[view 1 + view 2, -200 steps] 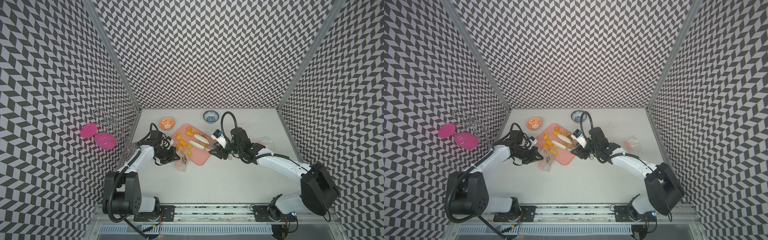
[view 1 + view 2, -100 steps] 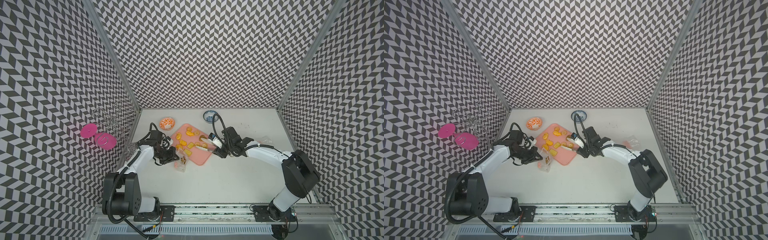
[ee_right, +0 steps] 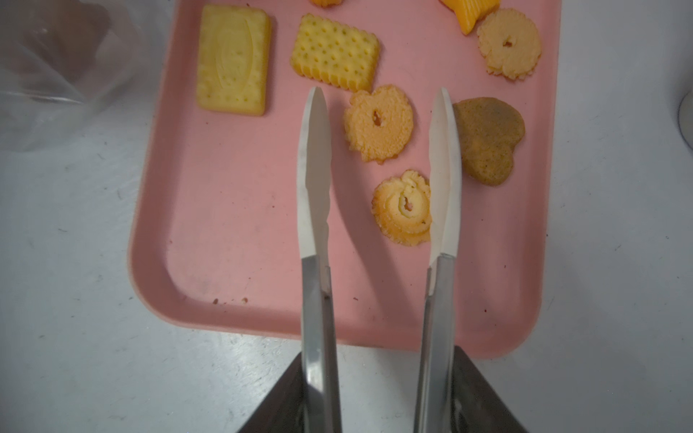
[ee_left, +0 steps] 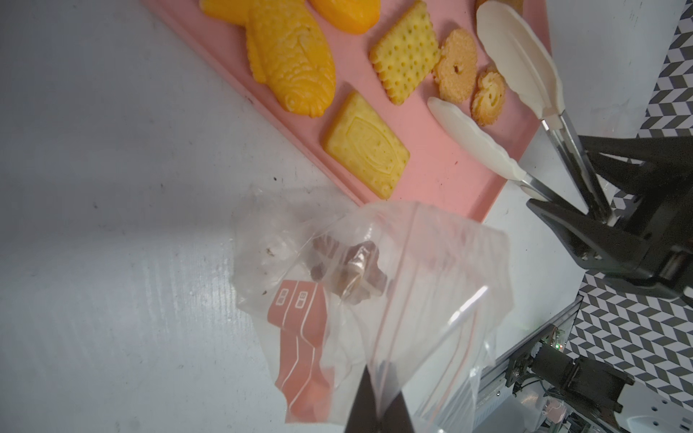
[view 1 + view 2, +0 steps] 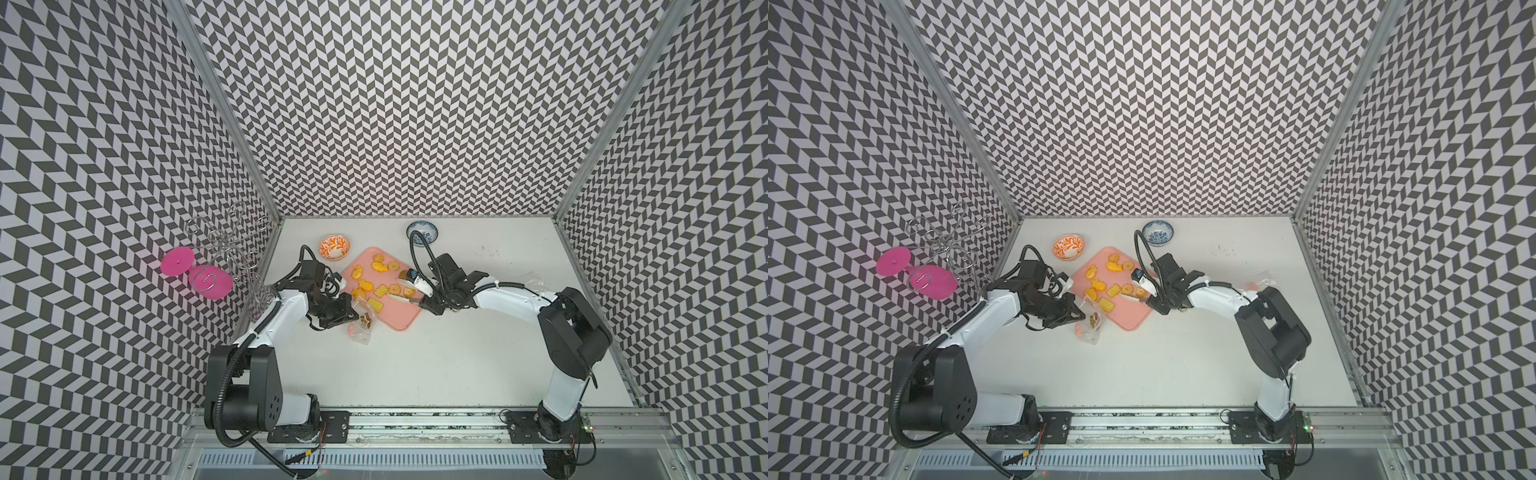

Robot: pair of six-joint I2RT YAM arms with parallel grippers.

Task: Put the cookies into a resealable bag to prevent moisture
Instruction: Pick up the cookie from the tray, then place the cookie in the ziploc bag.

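**A:** Where are the cookies [image 5: 379,291] right now?

**B:** Most lie on the pink tray [image 3: 232,232]. They're yellow-orange ones, plus a brown heart [image 3: 487,142] near one long edge. One dark cookie [image 4: 348,273] is already inside the bag [image 4: 431,262].

**A:** And your tongs [image 3: 315,292]?

**B:** I've got them low over the tray with the white blades apart. They straddle a ring biscuit [image 3: 378,123] and a swirl [image 3: 403,208]. One blade touches the swirl, and the heart sits just outside that blade. My right fingers [image 5: 429,302] are clamped on the metal handles.

**A:** How's the bag sitting?

**B:** It's clear with a red-orange printed panel, and it rests on the bench [image 5: 415,365] just beside the tray's edge on the left arm's side, mouth lifted. My left fingers [image 4: 378,406] are pressed together, pinching the film at its rim.

**A:** Anything else around?

**B:** An orange-patterned bowl [image 5: 334,247] and a blue-patterned bowl [image 5: 422,230] stand behind the tray, near the back wall
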